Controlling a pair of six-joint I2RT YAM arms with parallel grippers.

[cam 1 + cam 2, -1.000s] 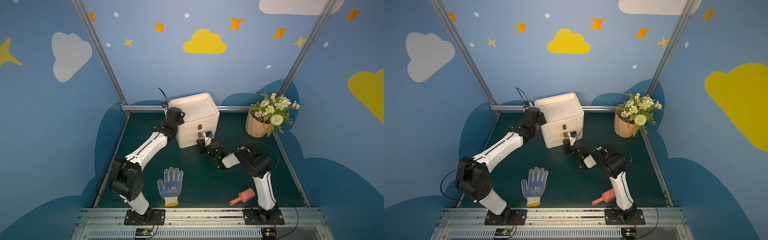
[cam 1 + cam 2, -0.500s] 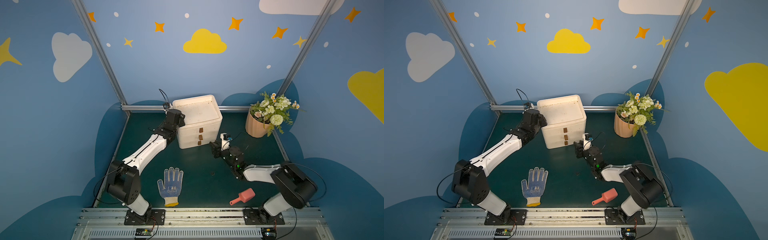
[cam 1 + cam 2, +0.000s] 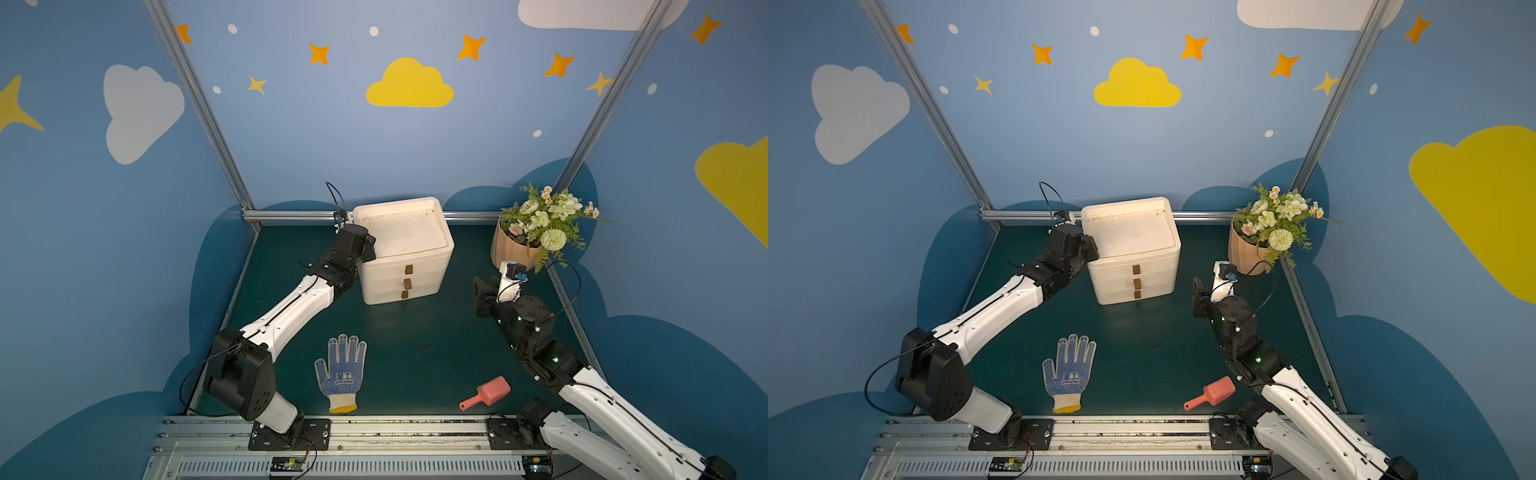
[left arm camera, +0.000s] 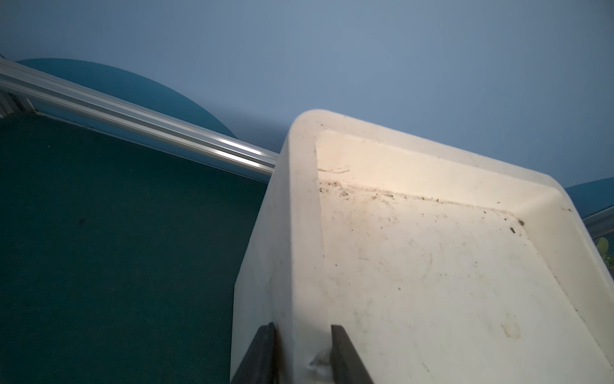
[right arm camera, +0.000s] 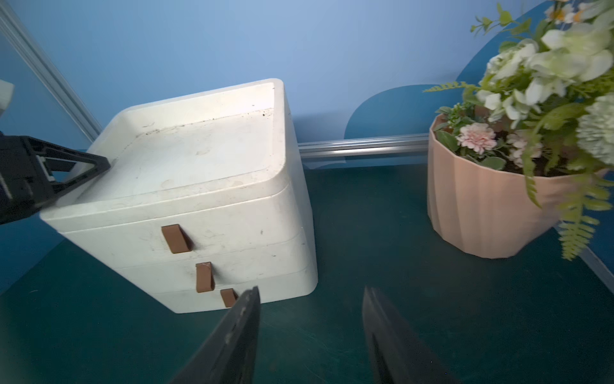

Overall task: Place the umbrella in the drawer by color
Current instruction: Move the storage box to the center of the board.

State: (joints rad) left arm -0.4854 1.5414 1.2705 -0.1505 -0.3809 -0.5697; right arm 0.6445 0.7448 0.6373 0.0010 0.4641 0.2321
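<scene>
**Left claw (image 4: 302,332) pinches the drawer chest (image 3: 405,266), right claw (image 5: 310,296) hangs open**

Here we are on the green desk (image 3: 415,332). The white drawer chest stands at the back. The left arm (image 3: 291,311) stretches up to the chest's top corner on its own side. In the left wrist view the two dark fingers (image 4: 265,352) straddle the raised rim of the chest's top tray. One sits outside the wall and one inside, both pressed against it in a firm pinch. Both top views show the same grip at that corner.

Over to the right arm (image 3: 536,345). Its claw hovers above the desk between the chest and the flower pot (image 3: 513,249), touching neither. In the right wrist view the jaws stand wide apart with only green desk between them, so the claw is open and empty.

Now the chest itself. Three brown handles (image 5: 176,238) run down its front, and all three drawer fronts sit flush, closed. Dark specks of dirt lie along the back edge of the top tray.

And the umbrella? No view shows it, so I cannot tell where it is.

Nearer the front edge of the desk, a blue-dotted work glove (image 3: 341,372) lies flat with its fingers pointing toward the chest. A pink scoop (image 3: 488,392) lies off to its right, close to the right arm's base and well apart from the glove.
</scene>
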